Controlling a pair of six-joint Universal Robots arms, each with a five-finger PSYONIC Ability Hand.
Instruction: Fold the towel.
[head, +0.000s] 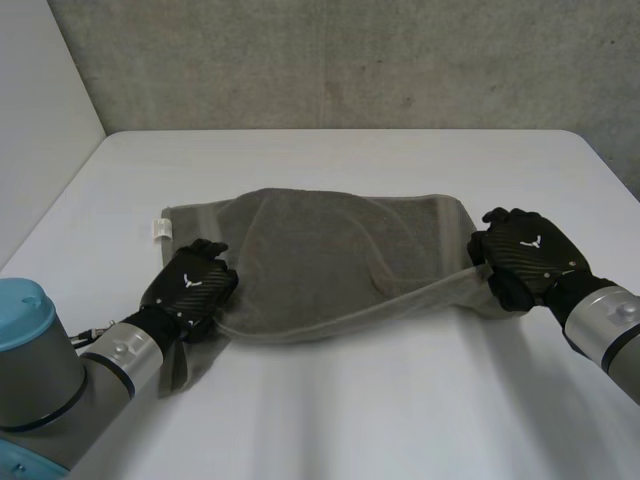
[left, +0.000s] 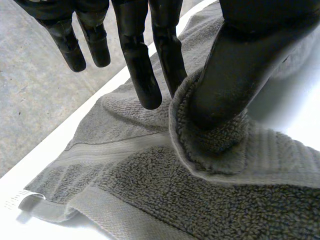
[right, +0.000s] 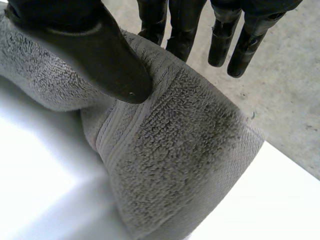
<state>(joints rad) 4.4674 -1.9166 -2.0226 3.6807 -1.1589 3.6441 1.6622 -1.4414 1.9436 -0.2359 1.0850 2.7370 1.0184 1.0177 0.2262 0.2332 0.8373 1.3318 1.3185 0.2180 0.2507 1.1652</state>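
Note:
A grey towel (head: 330, 250) lies crosswise on the white table (head: 330, 410), its near long edge raised and drawn back over the rest. My left hand (head: 190, 283) is at the towel's left end. In the left wrist view the thumb (left: 235, 65) presses a curled edge of the towel (left: 150, 200) against one finger, and the other fingers are straight above the cloth. My right hand (head: 525, 255) holds the right end off the table. There the thumb (right: 100, 50) pinches the towel's banded edge (right: 175, 150) against the fingers behind it.
A small white label (head: 159, 230) sticks out of the towel's far left corner. The table runs back to a grey wall (head: 350, 60), with bare surface in front of the towel and behind it.

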